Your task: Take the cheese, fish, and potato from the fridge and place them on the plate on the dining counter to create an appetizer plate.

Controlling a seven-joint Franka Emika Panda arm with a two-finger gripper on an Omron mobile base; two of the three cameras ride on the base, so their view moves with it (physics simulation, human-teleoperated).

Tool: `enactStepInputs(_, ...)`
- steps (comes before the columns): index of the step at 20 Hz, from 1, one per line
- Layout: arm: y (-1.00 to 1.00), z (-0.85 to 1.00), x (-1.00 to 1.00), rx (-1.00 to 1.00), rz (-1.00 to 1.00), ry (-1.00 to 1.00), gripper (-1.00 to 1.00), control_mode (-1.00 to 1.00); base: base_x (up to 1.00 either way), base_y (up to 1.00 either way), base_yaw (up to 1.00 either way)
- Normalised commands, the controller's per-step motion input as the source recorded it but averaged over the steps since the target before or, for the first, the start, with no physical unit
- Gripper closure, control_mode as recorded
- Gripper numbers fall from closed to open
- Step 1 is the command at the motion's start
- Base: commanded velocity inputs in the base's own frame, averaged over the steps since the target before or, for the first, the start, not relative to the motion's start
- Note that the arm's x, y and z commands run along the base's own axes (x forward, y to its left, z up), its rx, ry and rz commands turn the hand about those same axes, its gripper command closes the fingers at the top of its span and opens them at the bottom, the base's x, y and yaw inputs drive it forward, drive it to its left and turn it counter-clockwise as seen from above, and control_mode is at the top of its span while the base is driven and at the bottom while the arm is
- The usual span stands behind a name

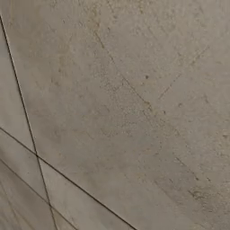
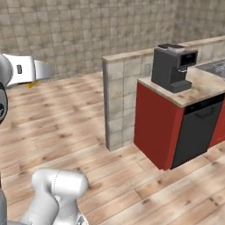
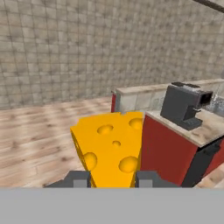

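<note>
The cheese (image 3: 111, 148), an orange-yellow wedge with holes, stands upright between my two dark fingertips (image 3: 78, 178). My gripper (image 3: 113, 178) is shut on its lower end and holds it in the air over the wooden floor. In the right base view my white arm (image 2: 26, 70) reaches across from the left edge, with a bit of orange (image 2: 30, 84) below it. The fish, potato, fridge and plate are out of view. A beige marbled surface (image 1: 134, 103) with thin dark seams lies close to the left base camera; I cannot tell whether it is the dining counter.
A dark coffee machine (image 2: 172, 66) stands on a marbled counter with a red base (image 2: 154, 127) and a black appliance front (image 2: 200, 132). A tiled half wall (image 2: 121, 96) adjoins it. Open wooden floor (image 2: 61, 127) stretches to the tiled back wall.
</note>
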Motion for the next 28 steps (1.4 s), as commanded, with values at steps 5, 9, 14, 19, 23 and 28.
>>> enactStepInputs(5,0.00,0.00,0.00,0.00,0.00,0.00,1.00,1.00,1.00,1.00,0.25)
enactStepInputs(9,0.00,0.00,0.00,0.00,0.00,0.00,1.00,1.00,1.00,1.00,0.25)
enactStepInputs(14,0.00,0.00,0.00,0.00,0.00,0.00,1.00,1.00,1.00,0.85,0.22)
enactStepInputs(19,0.00,0.00,0.00,0.00,0.00,0.00,1.00,1.00,1.00,0.51,0.13)
enactStepInputs(23,0.00,0.00,0.00,0.00,0.00,0.00,1.00,1.00,1.00,0.33,0.00)
enactStepInputs(28,0.00,0.00,0.00,0.00,0.00,0.00,1.00,1.00,1.00,0.31,-0.10)
